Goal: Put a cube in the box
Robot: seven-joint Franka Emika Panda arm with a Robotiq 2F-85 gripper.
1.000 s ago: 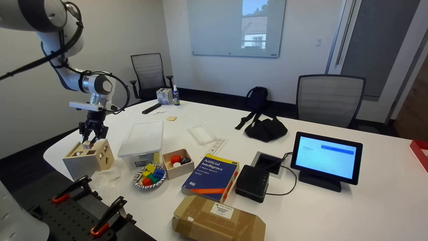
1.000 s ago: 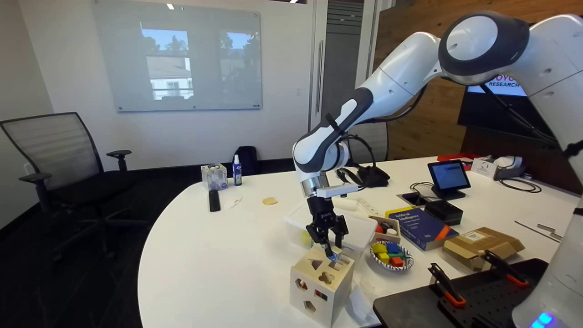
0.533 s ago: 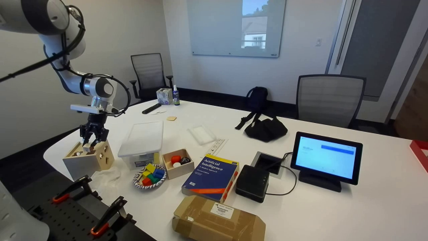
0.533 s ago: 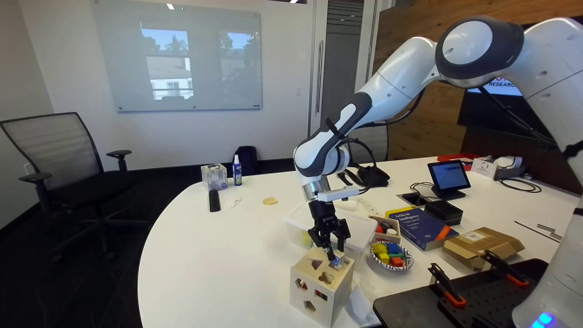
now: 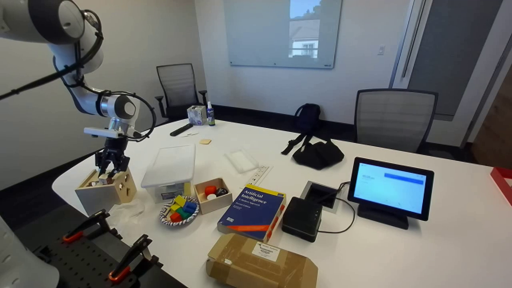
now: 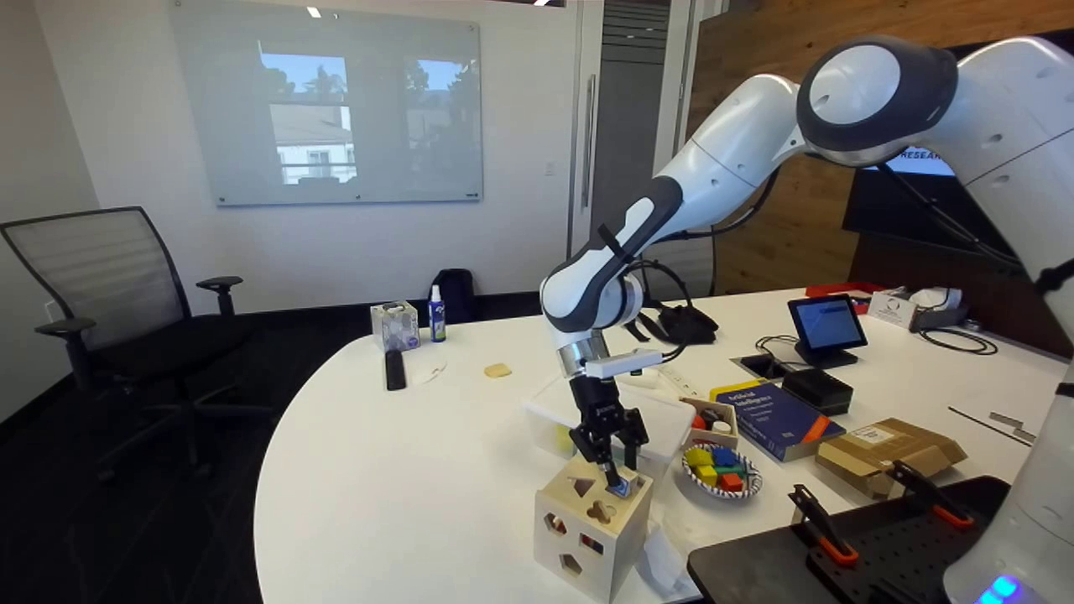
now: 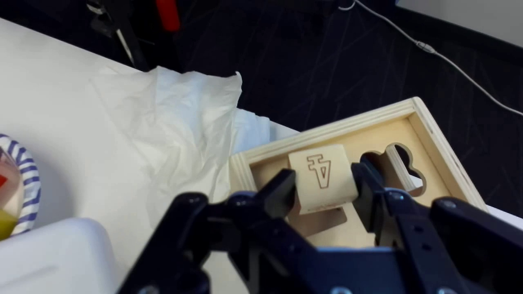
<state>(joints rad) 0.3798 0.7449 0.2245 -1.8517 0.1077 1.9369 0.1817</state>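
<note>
The light-wood box point(image 5: 98, 202) stands at the table's edge in both exterior views point(image 6: 562, 544), with cut-out holes in its top and sides. Its recessed top point(image 7: 392, 132) shows in the wrist view. My gripper point(image 7: 325, 181) is shut on a small wooden cube point(image 7: 316, 163) with an outlined 4 on its upper face. The cube point(image 5: 103, 180) is low at the box's top, over a square-cornered hole, slightly turned against it. Part of that hole shows beside the cube. I cannot tell whether the cube's lower part is inside it. My gripper point(image 6: 623, 471) points down, tilted.
A clear plastic tub point(image 5: 172, 162) stands close beside the box. Crumpled tissue point(image 7: 171, 130) lies by the box. A patterned bowl point(image 5: 172, 223) of coloured blocks, a small open wooden tray point(image 5: 216, 206), a blue book point(image 5: 250, 212) and a cardboard package point(image 5: 236, 264) lie further along.
My gripper has moved down a little with the cube, which now sits lower at the box's top. The box and the other things have not moved.
</note>
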